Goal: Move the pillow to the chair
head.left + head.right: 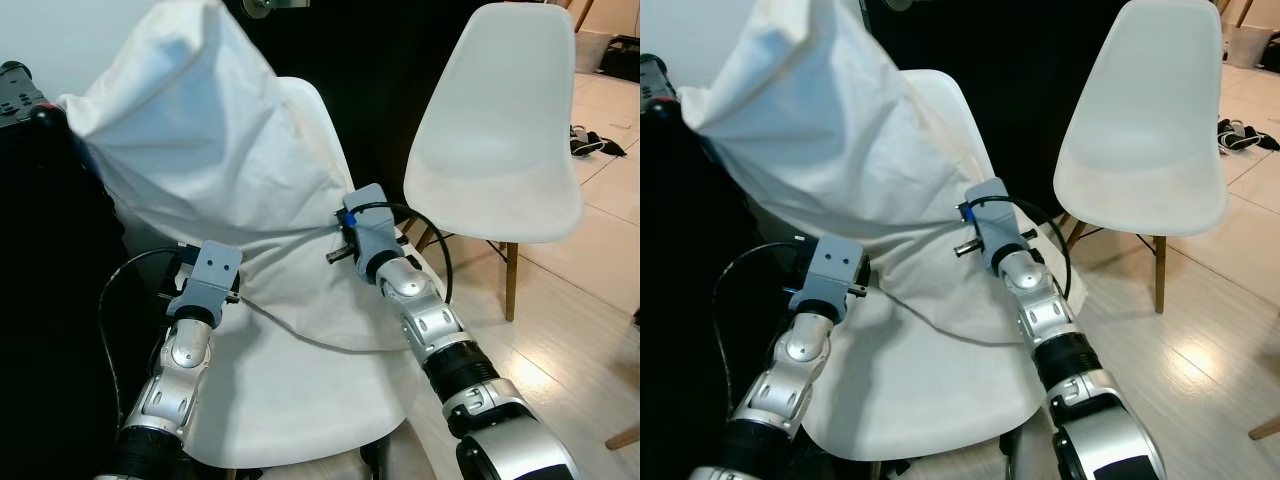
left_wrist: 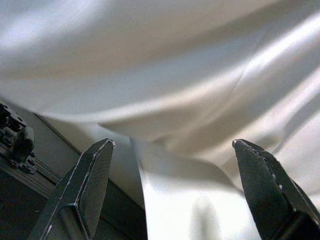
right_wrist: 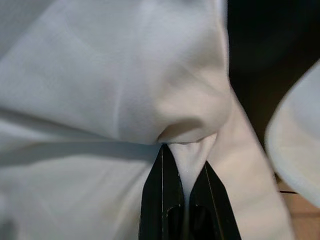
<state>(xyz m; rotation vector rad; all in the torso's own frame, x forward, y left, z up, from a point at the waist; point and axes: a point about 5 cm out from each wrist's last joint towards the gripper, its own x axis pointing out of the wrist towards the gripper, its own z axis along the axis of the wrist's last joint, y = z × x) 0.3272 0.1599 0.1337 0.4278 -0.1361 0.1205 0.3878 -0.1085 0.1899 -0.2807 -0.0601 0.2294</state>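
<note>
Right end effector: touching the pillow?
Touching. In the right wrist view the right end effector has its two black fingers closed on a pinched fold of the white pillow.

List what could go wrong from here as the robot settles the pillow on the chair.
The right claw pinches only a fold of the pillow, so the cloth could slip free. The left claw is open beneath it, giving no grip. The pillow stands tall against the chair back and might topple sideways once released.
</note>
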